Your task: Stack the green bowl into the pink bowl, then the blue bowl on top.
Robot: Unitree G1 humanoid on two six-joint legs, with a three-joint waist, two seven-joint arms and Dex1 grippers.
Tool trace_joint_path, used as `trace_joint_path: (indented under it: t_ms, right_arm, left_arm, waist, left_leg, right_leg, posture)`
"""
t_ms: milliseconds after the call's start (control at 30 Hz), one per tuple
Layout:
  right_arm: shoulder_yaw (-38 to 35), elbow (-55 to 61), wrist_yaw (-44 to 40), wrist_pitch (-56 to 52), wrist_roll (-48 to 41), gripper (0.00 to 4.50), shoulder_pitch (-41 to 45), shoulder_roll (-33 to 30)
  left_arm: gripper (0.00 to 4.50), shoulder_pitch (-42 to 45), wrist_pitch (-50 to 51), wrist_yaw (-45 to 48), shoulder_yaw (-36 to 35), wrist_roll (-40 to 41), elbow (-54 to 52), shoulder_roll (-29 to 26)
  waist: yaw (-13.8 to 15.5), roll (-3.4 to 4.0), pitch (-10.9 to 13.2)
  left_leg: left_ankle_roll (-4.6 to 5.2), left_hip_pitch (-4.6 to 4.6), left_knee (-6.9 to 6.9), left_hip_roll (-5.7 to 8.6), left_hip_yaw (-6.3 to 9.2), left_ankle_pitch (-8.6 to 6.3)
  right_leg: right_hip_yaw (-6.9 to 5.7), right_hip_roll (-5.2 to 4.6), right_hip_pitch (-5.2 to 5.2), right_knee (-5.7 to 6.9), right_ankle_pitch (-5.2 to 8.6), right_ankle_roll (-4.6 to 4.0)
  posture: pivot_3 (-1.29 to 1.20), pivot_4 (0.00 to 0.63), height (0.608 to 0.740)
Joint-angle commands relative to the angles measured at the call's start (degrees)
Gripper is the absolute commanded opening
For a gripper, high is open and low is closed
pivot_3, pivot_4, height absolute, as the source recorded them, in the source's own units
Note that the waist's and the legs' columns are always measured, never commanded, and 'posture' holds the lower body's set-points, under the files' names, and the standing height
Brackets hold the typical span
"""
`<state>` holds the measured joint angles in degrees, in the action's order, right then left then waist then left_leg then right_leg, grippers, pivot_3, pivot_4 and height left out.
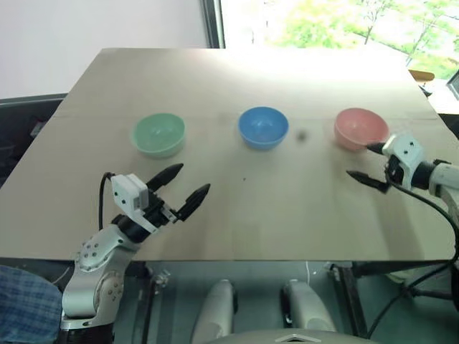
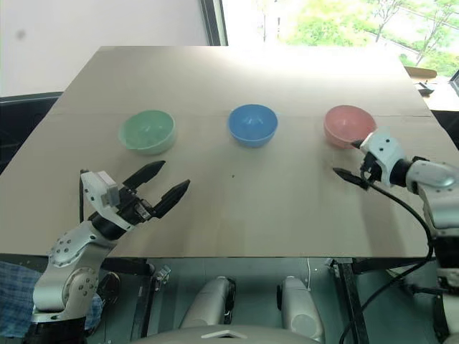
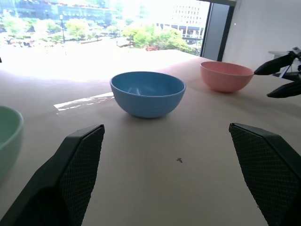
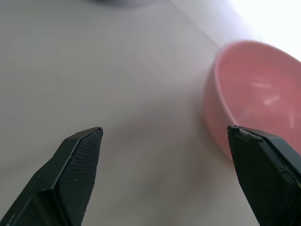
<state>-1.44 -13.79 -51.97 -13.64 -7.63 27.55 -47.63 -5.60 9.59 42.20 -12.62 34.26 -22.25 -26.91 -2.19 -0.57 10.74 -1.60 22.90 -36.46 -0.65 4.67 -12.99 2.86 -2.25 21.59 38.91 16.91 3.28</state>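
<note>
Three smooth round bowls — plastic

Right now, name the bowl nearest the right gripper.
The pink bowl: the open right gripper sits at its rim, while the blue bowl and green bowl lie farther left.

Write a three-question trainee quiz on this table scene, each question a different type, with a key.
1. True or false: the green bowl already sits inside the pink bowl.
2. Which bowl stands in the middle of the row on the table? A) green B) pink C) the blue bowl
3. Fill in: the right gripper hovers beside the ____ bowl, its jaws open.

Key
1. False: all three bowls stand apart, empty and upright.
2. C.
3. Pink. The left gripper is open too, nearer the green bowl, holding nothing.
</note>
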Motion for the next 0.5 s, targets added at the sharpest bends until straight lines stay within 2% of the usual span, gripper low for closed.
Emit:
trace_joint_path:
  t_ms: [33, 333, 500]
  right_arm:
    - [2.1, -2.7, 0.0, -0.8, 3.5, 4.46, 6.1, -1.3]
    - [11.4, -12.4, -2.6, 1.8, 11.1, 4.46, 17.1, 3.0]
    - [15.5, -26.1, -1.3, 1.3, 16.3, 4.46, 25.9, 7.0]
  left_arm:
    - [4.5, 0.7, 0.4, 0.7, 1.2, 1.7, -4.6, -0.2]
    - [4.5, 1.9, 1.1, 2.1, 3.5, 1.5, -6.0, -0.8]
    - [4.5, 2.7, 0.7, 2.5, 4.8, 0.7, -6.2, -0.7]
  waist:
    - [-0.1, 0.02, 0.0]
    - [-0.1, 0.02, 0.0]
    - [-0.2, 0.03, 0.0]
  left_leg:
    - [0.0, 0.0, 0.01, 0.0, -0.03, 0.0]
    - [0.0, -0.02, 0.05, -0.01, 0.0, 0.0]
    - [0.0, -0.04, 0.04, 0.0, -0.05, 0.0]
  right_leg:
    - [0.03, 0.0, 0.02, 0.01, 0.0, 0.0]
    - [-0.01, 0.0, 0.02, 0.01, 0.0, -0.01]
    - [0.04, 0.0, 0.03, 0.04, -0.01, -0.01]
  posture:
    - [0.0, 0.15, 0.74]
    - [0.0, 0.15, 0.74]
    - [0.0, 0.15, 0.74]
